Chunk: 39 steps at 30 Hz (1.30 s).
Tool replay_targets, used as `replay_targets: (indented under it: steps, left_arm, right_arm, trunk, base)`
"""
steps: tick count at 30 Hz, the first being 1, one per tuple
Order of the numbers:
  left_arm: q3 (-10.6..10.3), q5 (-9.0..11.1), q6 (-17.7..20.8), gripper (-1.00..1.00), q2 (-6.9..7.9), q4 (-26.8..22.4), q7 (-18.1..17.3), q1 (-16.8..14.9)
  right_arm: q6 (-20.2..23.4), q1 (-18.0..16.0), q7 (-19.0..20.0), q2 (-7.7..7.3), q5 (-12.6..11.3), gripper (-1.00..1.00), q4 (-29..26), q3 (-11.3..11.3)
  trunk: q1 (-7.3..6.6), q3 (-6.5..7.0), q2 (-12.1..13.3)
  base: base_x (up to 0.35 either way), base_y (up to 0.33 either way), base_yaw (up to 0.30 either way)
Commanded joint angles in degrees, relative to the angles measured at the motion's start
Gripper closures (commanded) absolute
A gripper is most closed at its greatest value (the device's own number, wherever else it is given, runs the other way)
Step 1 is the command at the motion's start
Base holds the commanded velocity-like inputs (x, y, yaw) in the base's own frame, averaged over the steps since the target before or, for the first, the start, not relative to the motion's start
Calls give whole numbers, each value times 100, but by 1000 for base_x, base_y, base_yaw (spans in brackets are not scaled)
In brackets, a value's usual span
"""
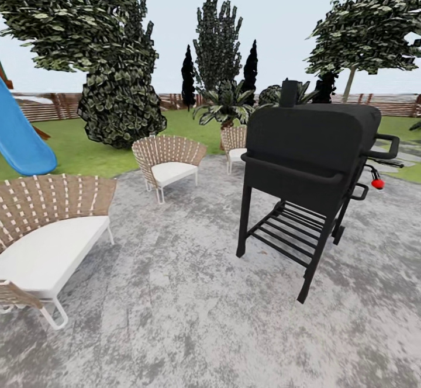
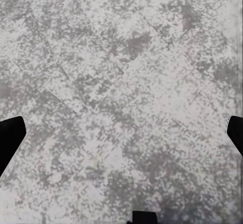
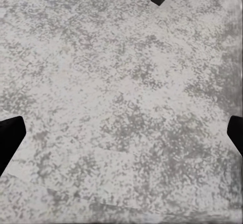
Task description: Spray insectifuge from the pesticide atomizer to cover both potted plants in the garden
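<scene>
Head view: grey stone patio (image 1: 175,318) of the garden, black grill (image 1: 313,154) standing right of centre, wicker seats (image 1: 49,230) left and farther back, lawn (image 1: 88,151) and slat fence (image 1: 47,106) beyond. Left gripper (image 2: 121,138) and right gripper (image 3: 121,138) hang over bare stone, fingers spread wide, nothing between them.

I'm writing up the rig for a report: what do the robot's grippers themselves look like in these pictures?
Little of them shows. In the left wrist view, the left gripper appears as two plain black fingers at the picture's edges, with blunt, angled tips, set wide apart over grey stone patio. The right gripper looks the same: matte black fingers, no markings or cables visible.
</scene>
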Motion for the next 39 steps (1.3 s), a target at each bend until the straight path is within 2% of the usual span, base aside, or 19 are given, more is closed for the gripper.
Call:
replay_targets:
  steps: [1,39]
  left_arm:
    - [11,-6,-18,-100,-2,2,1,-2]
    - [11,-6,-18,-100,-5,2,1,-2]
  right_arm:
    - [-19,-5,-7,1,-1,-100,6,-2]
    - [-19,-5,-6,1,-1,-100,6,3]
  trunk:
    - [0,-6,-3]
    - [0,-8,-3]
  base:
    - [0,0,-284]
    - [0,0,-288]
